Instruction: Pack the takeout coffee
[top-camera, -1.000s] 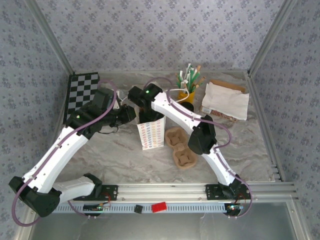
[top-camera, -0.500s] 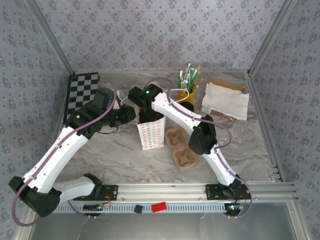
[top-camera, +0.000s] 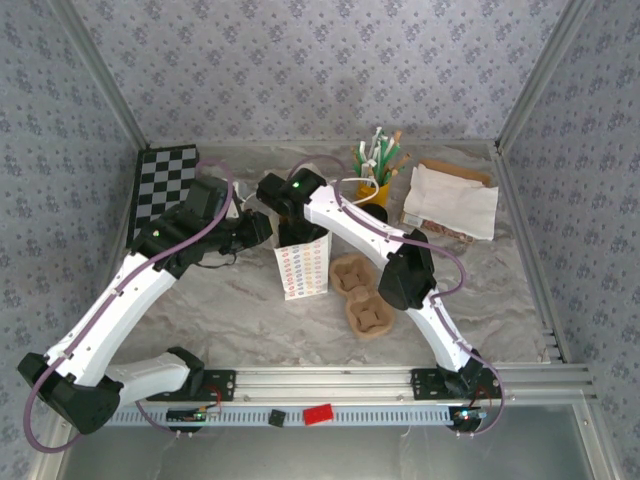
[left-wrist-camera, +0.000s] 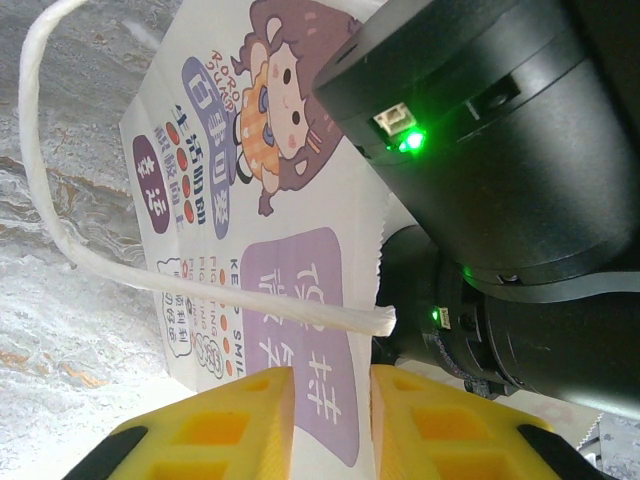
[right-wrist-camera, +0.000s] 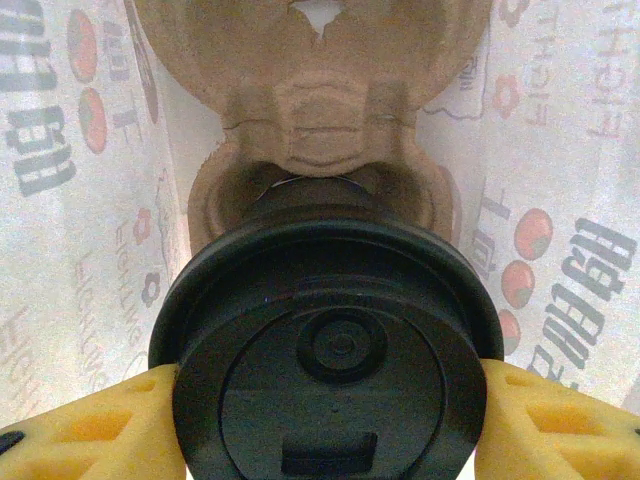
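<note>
The right end effector (right-wrist-camera: 325, 392) clamps the takeout coffee (right-wrist-camera: 338, 345) by its smooth round black lid inside the thin printed paper bag (right-wrist-camera: 60, 200), with a moulded brown pulp carrier (right-wrist-camera: 320, 110) just beyond. In the left wrist view, the left end effector (left-wrist-camera: 332, 402) has its fingers nearly together at the bag's outer wall. Whether it pinches the paper cannot be told.

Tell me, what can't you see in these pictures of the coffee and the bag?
Any coffee inside: in the right wrist view the black lid covers it.
Bag inside: in the top view the right arm covers its mouth.
Left gripper's hold: the tips show near the left wrist view's bottom edge, but a pinch on the bag is unclear.
</note>
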